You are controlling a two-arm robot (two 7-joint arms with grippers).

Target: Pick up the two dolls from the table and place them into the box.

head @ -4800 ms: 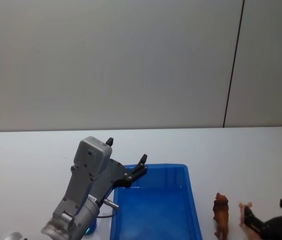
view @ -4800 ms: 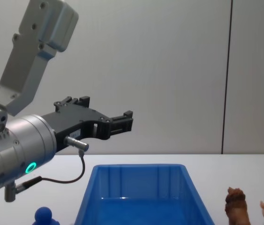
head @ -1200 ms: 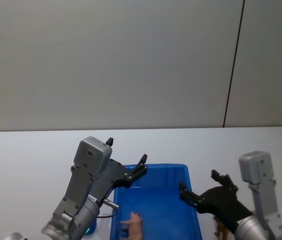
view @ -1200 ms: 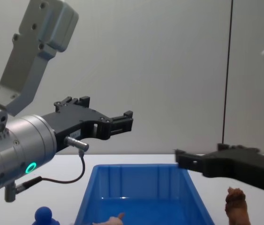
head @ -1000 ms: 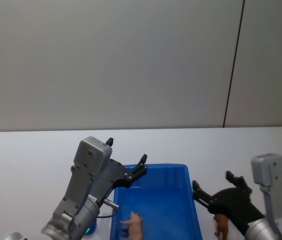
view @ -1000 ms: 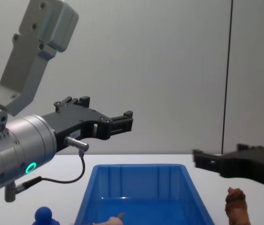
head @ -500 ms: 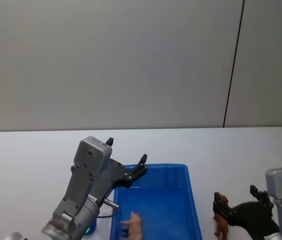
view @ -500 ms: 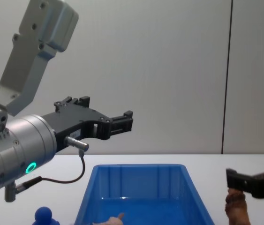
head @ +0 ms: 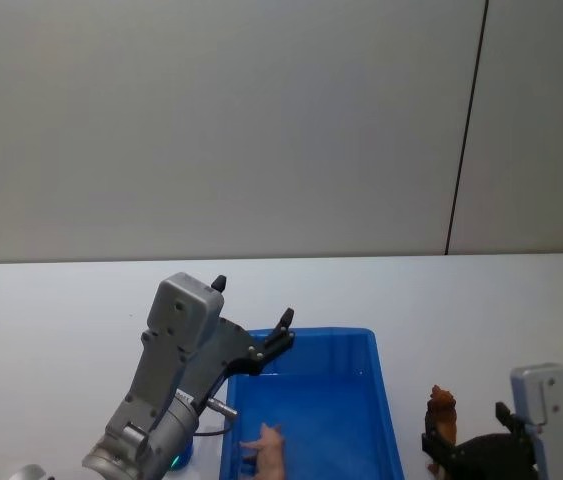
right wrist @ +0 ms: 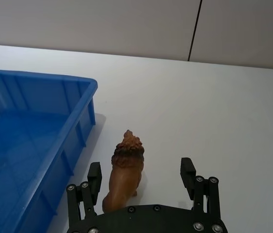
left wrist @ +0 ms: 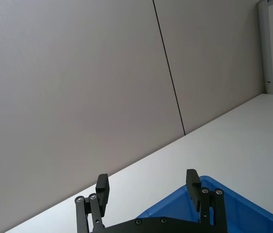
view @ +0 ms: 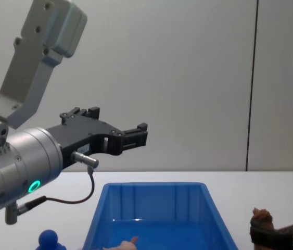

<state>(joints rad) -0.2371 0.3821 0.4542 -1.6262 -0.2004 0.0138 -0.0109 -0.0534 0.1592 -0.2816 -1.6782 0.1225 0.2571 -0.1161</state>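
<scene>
Right claw [right wrist: 141, 169] hangs released astride one brown doll [right wrist: 124, 177] on my white surface [right wrist: 214, 107] beside one blue box [right wrist: 39, 77] holding one pink doll [head: 269, 452], left claw [head: 252, 300] released above it, grey wall [head: 261, 120] behind.

No legible text, labels, brand marks, numbers or signs were observed on any surface in the four views recorded.

Illum.: bright, even, diffuse, from above. Soft shadow on surface [right wrist: 214, 111] just beside box [right wrist: 39, 94] wall. Specular glare on glossy box floor. Focus sharp fgd to bkgd.
</scene>
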